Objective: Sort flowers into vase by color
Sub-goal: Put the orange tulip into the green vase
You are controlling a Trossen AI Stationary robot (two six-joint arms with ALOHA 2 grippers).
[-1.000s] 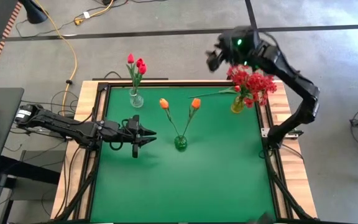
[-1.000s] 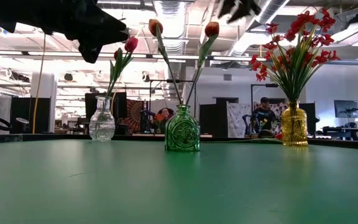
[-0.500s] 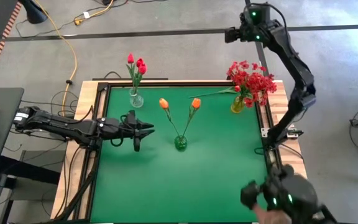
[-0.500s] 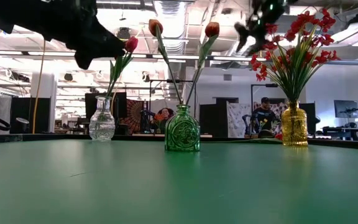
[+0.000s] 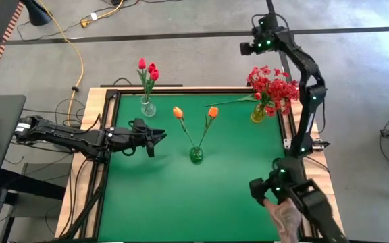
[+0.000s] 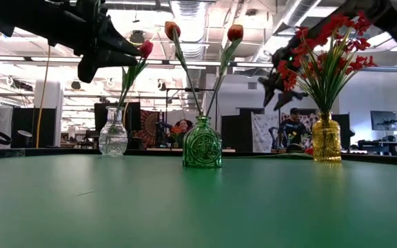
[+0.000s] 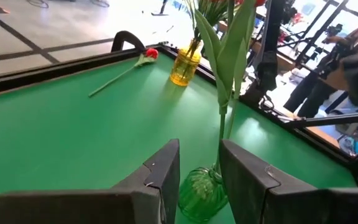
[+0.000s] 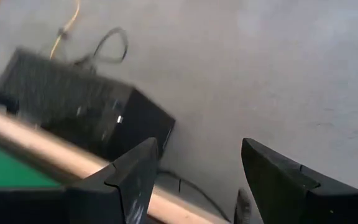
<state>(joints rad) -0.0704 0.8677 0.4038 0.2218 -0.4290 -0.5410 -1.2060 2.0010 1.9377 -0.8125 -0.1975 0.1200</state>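
Note:
Three vases stand on the green table point(image 5: 201, 196). A clear vase point(image 5: 147, 106) holds red-pink tulips point(image 5: 148, 69). A green vase point(image 5: 196, 155) holds two orange tulips point(image 5: 212, 112). A yellow vase point(image 5: 257, 113) holds sprays of small red blossoms point(image 5: 273, 86). One red-headed flower point(image 5: 235, 101) lies flat on the table beside the yellow vase. My left gripper point(image 5: 159, 137) hovers left of the green vase, open, nothing between its fingers point(image 7: 163, 171). My right gripper point(image 6: 273, 83) hangs open in the air by the sprays, near the far right corner.
A wooden frame point(image 5: 107, 101) borders the table. At the near right corner a dark object with a green light point(image 5: 279, 189) and what looks like a person's forearm point(image 5: 286, 219) reach in. The near half of the table holds nothing else.
My right gripper has swung out over the table's far edge and come down beside the red sprays, staying open. My left gripper has rolled at the wrist, keeping its place. The dark object at the near right corner has come farther into view.

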